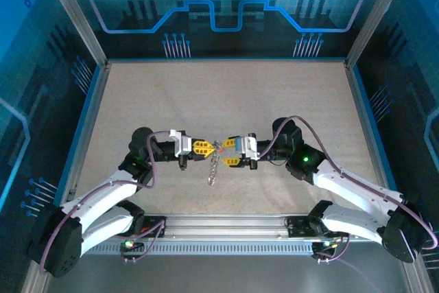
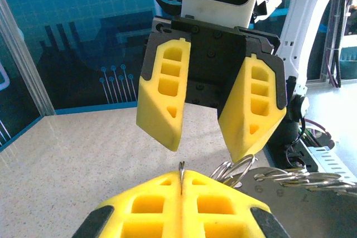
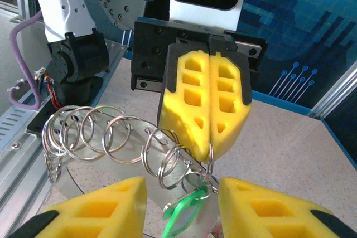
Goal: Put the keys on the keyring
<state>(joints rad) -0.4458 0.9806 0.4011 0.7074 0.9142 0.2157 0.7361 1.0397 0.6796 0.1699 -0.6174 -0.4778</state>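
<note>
The keyring point(image 1: 213, 168) is a chain of silver rings hanging over the table between the two arms. My left gripper point(image 1: 208, 147) is shut on its top ring; in the left wrist view the ring point(image 2: 181, 170) sticks up from between the closed yellow fingers of the left gripper point(image 2: 182, 181). Facing it, my right gripper point(image 1: 227, 152) is open. In the right wrist view the ring chain point(image 3: 106, 132) sags to the left, and a green key point(image 3: 184, 213) hangs from its end between the spread fingers of the right gripper point(image 3: 181, 189), touching neither.
The sandy table point(image 1: 226, 94) stretches away behind the grippers. An aluminium rail point(image 1: 226, 228) with both arm bases runs along the near edge. Frame posts point(image 1: 68, 12) and blue walls close in the sides and back.
</note>
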